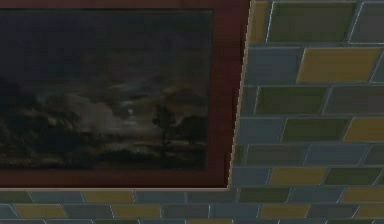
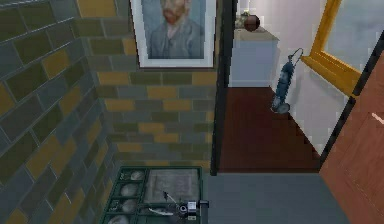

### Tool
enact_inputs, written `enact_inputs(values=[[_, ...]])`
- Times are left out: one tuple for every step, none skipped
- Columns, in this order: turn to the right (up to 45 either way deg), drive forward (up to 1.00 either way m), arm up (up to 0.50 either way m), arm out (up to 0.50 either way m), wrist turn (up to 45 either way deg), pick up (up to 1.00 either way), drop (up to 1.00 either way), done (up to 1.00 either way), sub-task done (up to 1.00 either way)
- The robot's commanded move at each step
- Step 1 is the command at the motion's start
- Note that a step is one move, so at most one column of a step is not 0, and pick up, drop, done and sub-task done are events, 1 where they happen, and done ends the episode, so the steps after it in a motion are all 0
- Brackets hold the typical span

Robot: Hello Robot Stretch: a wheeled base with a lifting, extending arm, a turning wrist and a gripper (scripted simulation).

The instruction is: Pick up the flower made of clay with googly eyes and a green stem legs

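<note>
You face a brick wall [image 1: 310, 110] of grey, olive and yellow blocks, close ahead; a dark landscape painting [image 1: 105, 90] in a deep red frame hangs on it, across the forward view's left and middle.

In the arm side view the same kind of brick runs up the left and across the back; a portrait [image 2: 173, 28] in a pale frame hangs on it at the top; below it, at the bottom edge, lies a dark hob [image 2: 160, 186] with round burners along its left side.

The arm reaches out very little; you see its tip at the bottom edge, near the middle, with the small white marked squares; the gripper [image 2: 170, 209] lies left of them, low at the hob's near edge, its fingers pointing toward the view's left. Its far end is lost against the hob, so you cannot tell whether it holds anything, nor whether it touches the hob.

Right of the brick a doorway opens onto a room with a dark red floor [image 2: 265, 130]; at its far end stands a white cabinet [image 2: 252, 55] with a dark round thing [image 2: 250, 21] on top; a blue upright thing [image 2: 285, 82] leans at the white wall below a yellow-framed window [image 2: 345, 40]; a brown door [image 2: 365, 160] stands at the right edge.

Where the flower is, you cannot tell.
</note>
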Motion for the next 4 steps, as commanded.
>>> enact_inputs(values=[[0.0, 0.00, 0.00, 0.00, 27.0, 0.00, 0.00, 0.00, 0.00], [0.0, 0.00, -0.30, 0.00, 0.0, 0.00, 0.00, 0.00, 0.00], [0.0, 0.00, 0.00, 0.00, 0.0, 1.00, 0.00, 0.00, 0.00], [0.0, 0.00, 0.10, 0.00, 0.0, 0.00, 0.00, 0.00, 0.00]])
